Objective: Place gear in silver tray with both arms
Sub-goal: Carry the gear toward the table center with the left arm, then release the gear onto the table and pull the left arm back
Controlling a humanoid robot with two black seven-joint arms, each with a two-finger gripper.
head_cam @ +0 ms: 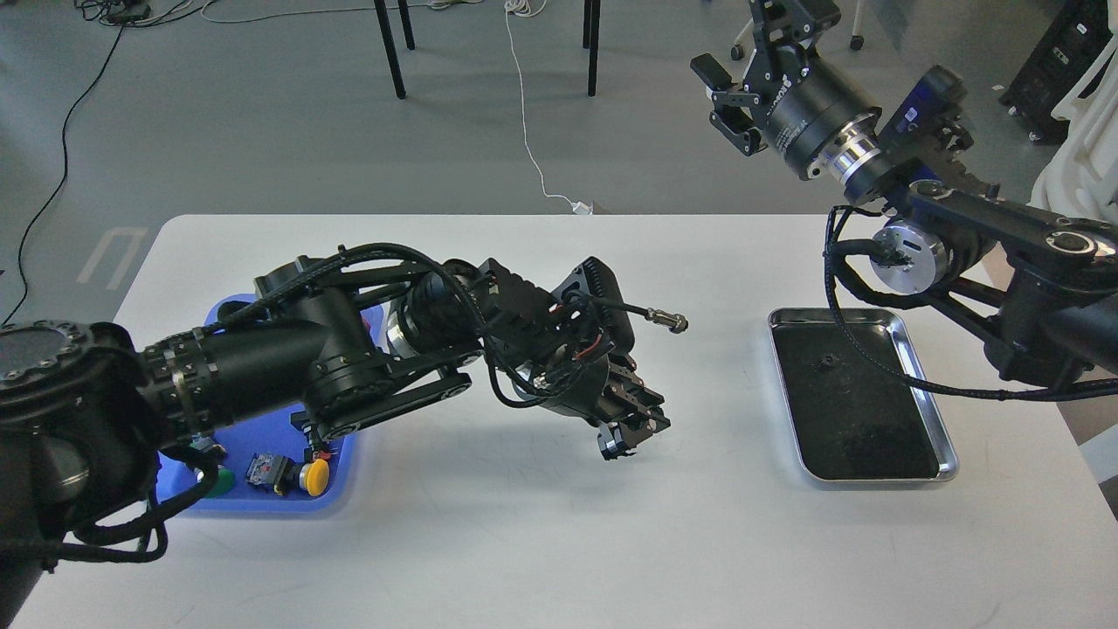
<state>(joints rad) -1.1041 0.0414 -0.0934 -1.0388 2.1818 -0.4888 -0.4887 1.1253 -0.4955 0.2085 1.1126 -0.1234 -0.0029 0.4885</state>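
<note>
My left gripper [631, 437] hangs low over the white table [524, 524], between the blue tray [262, 507] and the silver tray [926, 384]; it points down and to the right, so dark that I cannot tell how far its fingers are apart or whether they hold anything. My right gripper [729, 96] is raised high beyond the far edge of the table, its fingers spread wide with nothing between them. The silver tray lies on the right part of the table, below my right arm, and a small dark gear [823, 362] rests on its black floor near the far end. The blue tray holds a yellow button [314, 476] and other small parts.
</note>
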